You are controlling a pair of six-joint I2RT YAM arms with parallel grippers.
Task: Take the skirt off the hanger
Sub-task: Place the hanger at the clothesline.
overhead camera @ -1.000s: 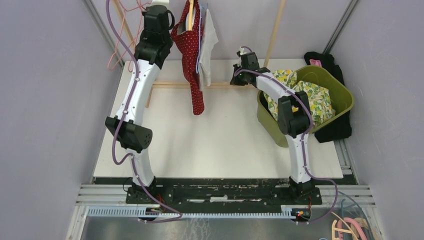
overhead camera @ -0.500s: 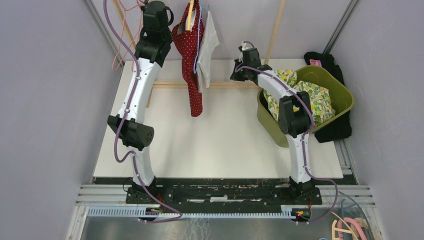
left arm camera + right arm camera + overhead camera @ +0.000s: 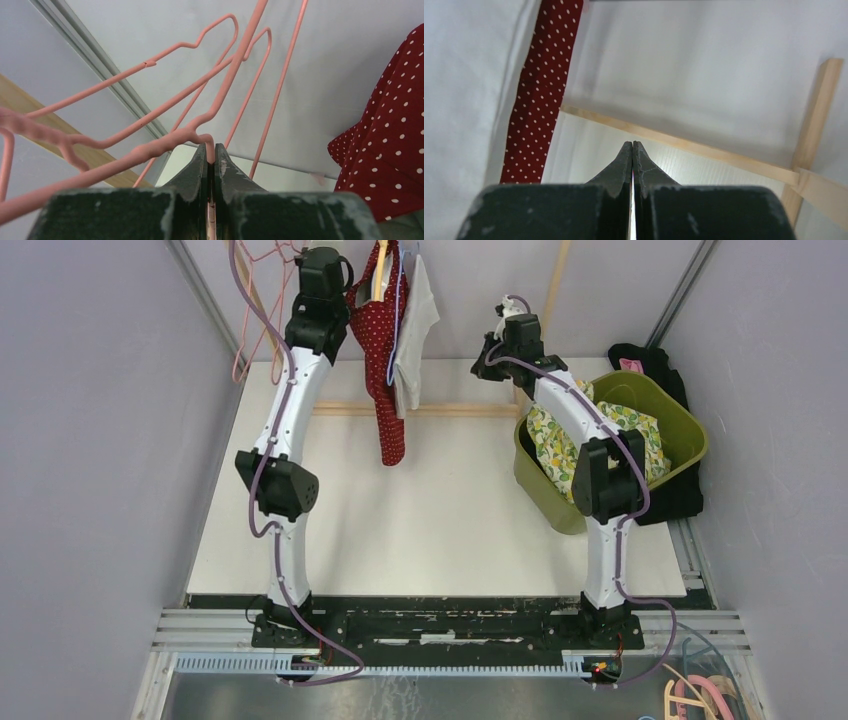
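Note:
The red white-dotted skirt [image 3: 383, 360] hangs at the back centre, its top by a tan hanger piece [image 3: 381, 270]; what carries it is hard to tell. It also fills the right edge of the left wrist view as the skirt [image 3: 390, 150] and shows in the right wrist view as a strip of skirt [image 3: 536, 100]. High at the back, just left of the skirt, my left gripper [image 3: 322, 258] [image 3: 210, 146] is shut on the wire of a bare pink hanger [image 3: 150, 147] [image 3: 243, 340]. Off to the skirt's right, my right gripper [image 3: 482, 362] [image 3: 632, 143] is shut and holds nothing.
A white garment [image 3: 413, 325] [image 3: 464, 75] hangs against the skirt's right side. The wooden rack's crossbar [image 3: 450, 410] [image 3: 704, 147] and upright [image 3: 552, 290] stand behind. A green basket [image 3: 535, 475] with lemon-print cloth [image 3: 630, 440] sits right, black cloth [image 3: 660, 365] behind it.
My left arm has shifted right and back with the pink hanger. My right gripper has risen. The skirt hangs where it was.

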